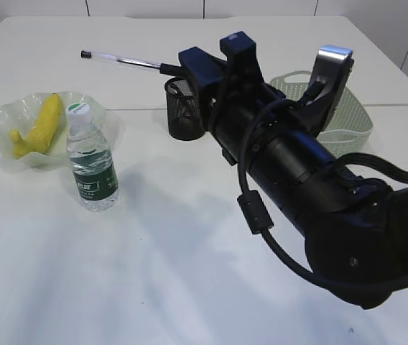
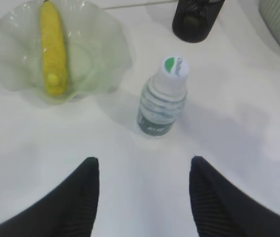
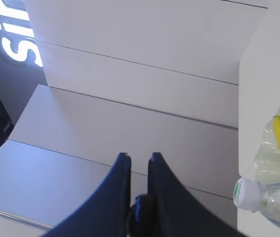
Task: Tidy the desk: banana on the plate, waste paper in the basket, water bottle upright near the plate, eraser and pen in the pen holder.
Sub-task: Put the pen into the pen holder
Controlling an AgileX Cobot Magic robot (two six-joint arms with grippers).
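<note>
Banana (image 1: 44,123) lying on clear ruffled plate (image 1: 1,122), at nine o'clock; water bottle (image 1: 91,159) upright just beside plate, at its four o'clock; black mesh pen holder (image 1: 182,111) at twelve o'clock; right gripper (image 1: 182,66) above holder, clamping pen (image 1: 121,60) held level; pale green basket (image 1: 348,118) at two o'clock.

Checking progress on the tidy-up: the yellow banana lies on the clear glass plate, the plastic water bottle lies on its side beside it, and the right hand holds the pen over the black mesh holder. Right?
One thing is wrong: the plastic water bottle stands upright, cap up, beside the clear glass plate, as the exterior view shows. The yellow banana does lie on the plate, and the right hand does hold the pen by the black mesh holder.
</note>
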